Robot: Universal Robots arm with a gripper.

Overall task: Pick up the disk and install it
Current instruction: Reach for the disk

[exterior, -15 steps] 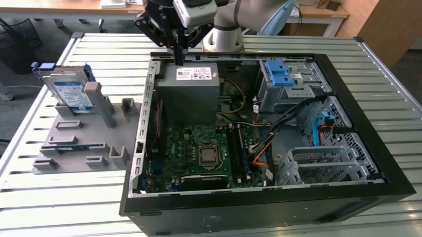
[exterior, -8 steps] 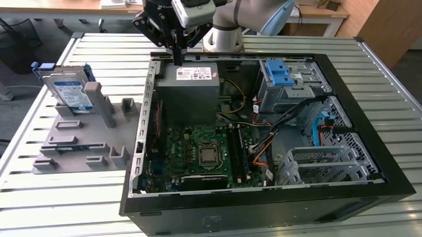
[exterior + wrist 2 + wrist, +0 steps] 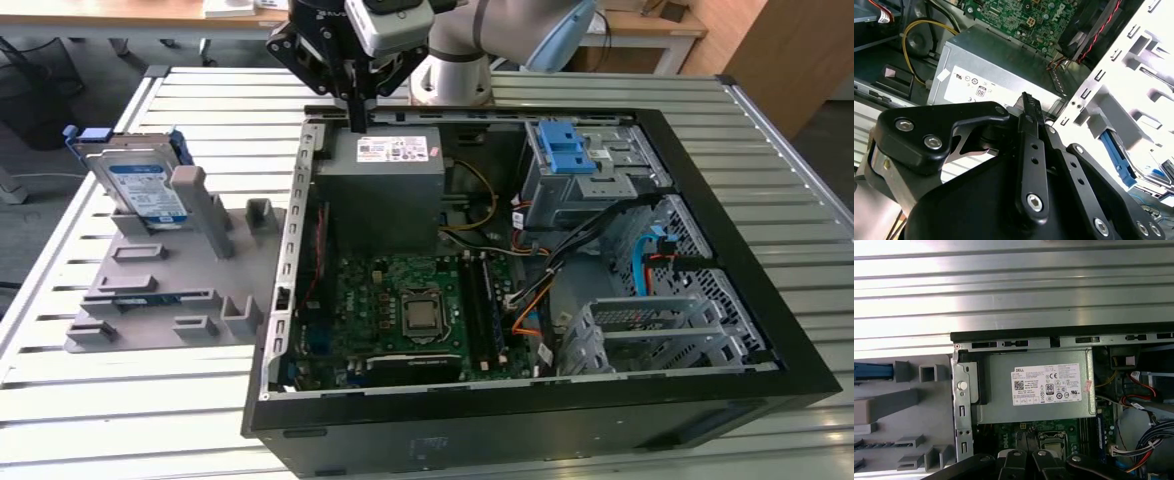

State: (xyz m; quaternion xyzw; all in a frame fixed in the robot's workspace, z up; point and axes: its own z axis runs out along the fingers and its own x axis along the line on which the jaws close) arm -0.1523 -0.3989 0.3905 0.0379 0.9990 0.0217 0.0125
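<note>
Slatted metal worktop point(image 3: 120, 420) carries an open computer case point(image 3: 534, 430). Pincer point(image 3: 358, 122) hangs over the power supply point(image 3: 387, 185), fingers pressed together, gripping nothing. Disk point(image 3: 140, 190) stands in a grey rack point(image 3: 160, 290) by the worktop's edge at the exterior view's left.

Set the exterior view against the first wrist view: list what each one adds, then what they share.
Exterior view adds: the flat silver hard drive with a blue-and-white label, propped in the grey plastic holder; the blue plastic bracket in the case. First wrist view adds: a round silver stud on the case flange. Shared: the grey power-supply box with a white sticker, the holder, the green motherboard, the ribbed metal table, and the black gripper, shut and empty.
</note>
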